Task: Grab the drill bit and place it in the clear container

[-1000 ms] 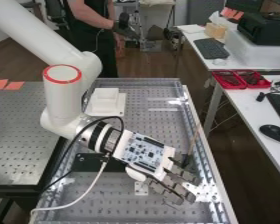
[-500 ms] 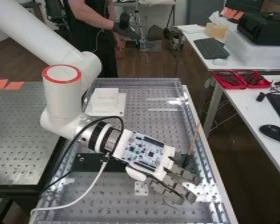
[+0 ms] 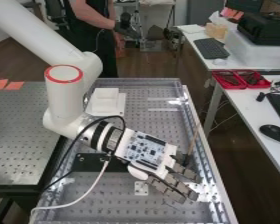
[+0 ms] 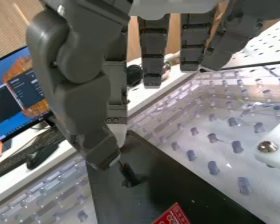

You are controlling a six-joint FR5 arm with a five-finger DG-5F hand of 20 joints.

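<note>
In the high view the hand [image 3: 176, 184] is low over the bench's near right part, its fingers stretched out and apart. A thin brownish rod [image 3: 192, 143] slants up beside it. In the wrist view the hand [image 4: 77, 85] has a lowered thumb and nearly straight fingers, with nothing visible between them. Close to the thumb's tip, a small black piece [image 4: 129, 175] stands at a dark flat block [image 4: 160, 182] with a red label; I cannot tell whether it is the drill bit. Clear plastic [image 4: 210, 107] lies beyond the block; whether it belongs to the container is unclear.
A white stepped block [image 3: 106, 102] sits at the bench's far left. Below the wrist is a black plate [image 3: 91, 161]; a white cable [image 3: 74, 200] loops nearby. Red trays [image 3: 240, 79] and a mouse [image 3: 275, 133] are on the right-hand table.
The hand and wrist have hardly moved in the high view. The fingers remain stretched out.
</note>
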